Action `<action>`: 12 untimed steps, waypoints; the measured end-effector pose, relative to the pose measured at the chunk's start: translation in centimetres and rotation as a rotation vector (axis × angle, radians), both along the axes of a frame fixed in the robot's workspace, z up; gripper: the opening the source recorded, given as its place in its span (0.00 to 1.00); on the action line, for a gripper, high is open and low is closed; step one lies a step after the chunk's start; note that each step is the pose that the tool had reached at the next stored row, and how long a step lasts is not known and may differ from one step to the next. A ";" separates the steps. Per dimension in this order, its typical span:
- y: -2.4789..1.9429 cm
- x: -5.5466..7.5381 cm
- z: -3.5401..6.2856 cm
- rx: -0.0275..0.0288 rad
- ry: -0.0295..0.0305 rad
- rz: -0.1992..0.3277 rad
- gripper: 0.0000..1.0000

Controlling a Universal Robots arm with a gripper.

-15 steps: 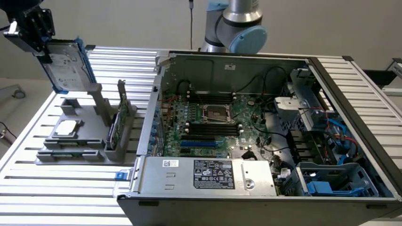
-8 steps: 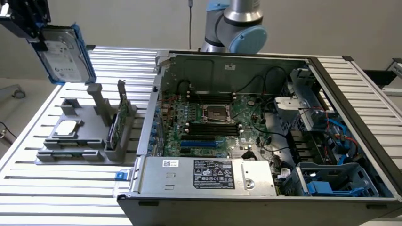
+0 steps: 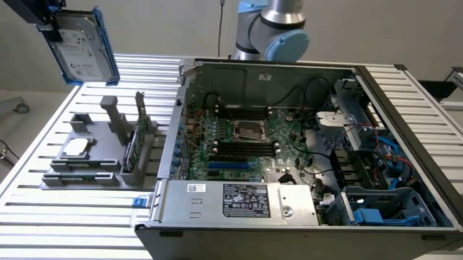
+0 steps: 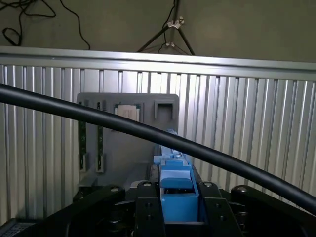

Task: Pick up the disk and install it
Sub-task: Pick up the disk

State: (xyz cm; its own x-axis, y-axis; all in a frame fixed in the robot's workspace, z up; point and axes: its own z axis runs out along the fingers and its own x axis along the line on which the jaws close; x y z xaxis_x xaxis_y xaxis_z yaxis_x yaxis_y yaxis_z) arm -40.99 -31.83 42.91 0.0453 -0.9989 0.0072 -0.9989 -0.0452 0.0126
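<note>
Your fingers (image 4: pixel 148 212) are clamped on the disk (image 3: pixel 81 47): the wrist view shows you its blue rail (image 4: pixel 177 197) pinched between them. The exterior view adds its white label, the disk hanging well above the grey holder (image 3: pixel 83 179), and the open computer case (image 3: pixel 239 76) beside the holder, on that view's right.

ARM: grey arm (image 3: pixel 278 30), blue-capped joint at 12 o'clock of the exterior view, standing upright | GRIPPER: gripper (image 3: pixel 47 24) at 11 o'clock, raised high, well apart from that joint | FINGERS: black fingers (image 4: pixel 147 211) clamped either side of the disk (image 3: pixel 81 46) | HOLD: disk hangs on edge beneath the gripper
</note>
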 end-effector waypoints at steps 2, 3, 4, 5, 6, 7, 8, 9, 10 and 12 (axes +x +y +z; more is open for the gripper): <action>-0.13 0.9 0.91 0.0006 0.0011 0.000 0.33; -0.22 1.4 1.36 0.0006 0.0020 0.000 0.33; -0.33 1.8 1.81 0.0006 0.0030 0.000 0.33; -0.43 2.3 2.26 0.0006 0.0041 0.000 0.33; -0.53 2.7 2.70 0.0005 0.0052 0.000 0.33; -0.65 3.2 3.19 0.0006 0.0063 0.000 0.33; -0.76 3.6 3.64 0.0006 0.0075 0.000 0.33; -0.86 4.1 4.09 0.0006 0.0087 0.000 0.33; -0.98 4.5 4.53 0.0006 0.0100 0.000 0.33; -1.33 5.1 5.09 0.0006 0.0144 0.000 0.33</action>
State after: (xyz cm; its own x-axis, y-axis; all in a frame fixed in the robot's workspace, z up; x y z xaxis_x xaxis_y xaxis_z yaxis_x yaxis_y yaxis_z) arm -35.88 -33.16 48.00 0.0454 -0.9990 0.0059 -0.9986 -0.0452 0.0269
